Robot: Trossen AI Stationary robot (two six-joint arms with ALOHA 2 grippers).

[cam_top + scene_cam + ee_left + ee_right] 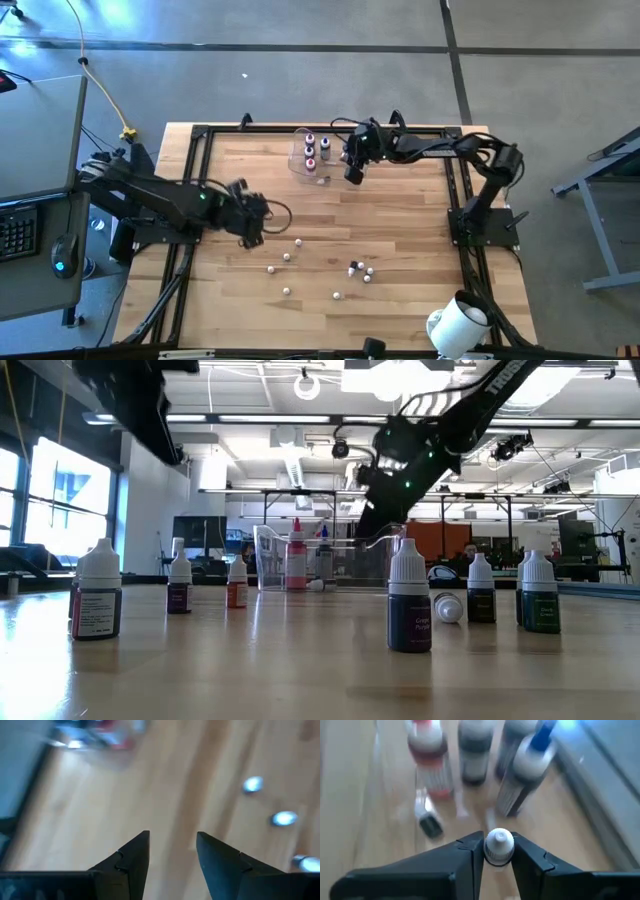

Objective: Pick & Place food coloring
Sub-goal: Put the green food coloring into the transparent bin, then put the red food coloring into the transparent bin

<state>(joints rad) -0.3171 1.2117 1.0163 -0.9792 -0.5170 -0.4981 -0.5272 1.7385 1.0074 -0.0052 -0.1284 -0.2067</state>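
Wooden table (400, 220): right hand (498, 851) grips a bottle (498, 845) near the far edge; left hand (172, 852) open mid-table.

Arms: two. Clear tub (305, 160): one. White cylinder (457, 325): one. Bottles: over a dozen.

Bare wood (390, 225) mid-table open; scattered bottles (358, 268) clutter near edge; clear tub (305, 160) blocks far side.

Left wrist view blurred: white-capped bottles (285, 818) smeared; in right wrist view, end effector (498, 851) hides held bottle's body.
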